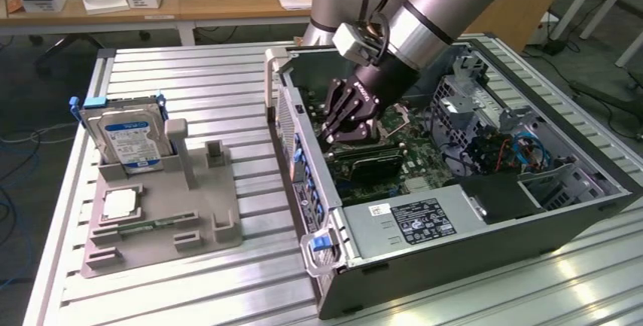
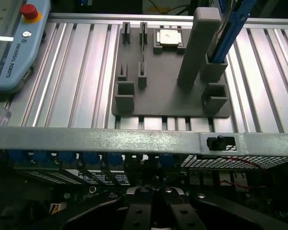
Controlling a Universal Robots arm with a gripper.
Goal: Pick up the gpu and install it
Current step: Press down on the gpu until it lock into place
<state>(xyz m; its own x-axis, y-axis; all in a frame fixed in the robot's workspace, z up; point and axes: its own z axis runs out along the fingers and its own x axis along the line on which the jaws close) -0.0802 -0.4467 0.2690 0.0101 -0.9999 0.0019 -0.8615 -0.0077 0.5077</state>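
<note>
Entry, read from the exterior view's left to its right. Item one: grey parts holder (image 1: 161, 217) on the slatted desk (image 1: 191, 85), carrying a silver hard drive (image 1: 126, 139) upright at its far end and a square chip (image 1: 119, 204) lying flat; a thin green memory stick stands in its long slot; its remaining slots we see standing vacant. Item two: open computer case (image 1: 452, 213), lying on its side to the right of the holder. Item three: the gpu (image 1: 370, 162), a dark thin card standing on edge on the green motherboard (image 1: 427, 162) inside the case. Item four: the claw (image 1: 351, 132), fingers drawn fully together, to the left of the card, near the case's wall on the holder's side; we cannot tell whether it is touching or pinching the card. Handling, in our judgement: light, stiff, brittle at the connector edge, components easily chipped. We would hold it by the bare upper edge near the middle, square to the slot, never by the chips or the metal bracket.
</note>
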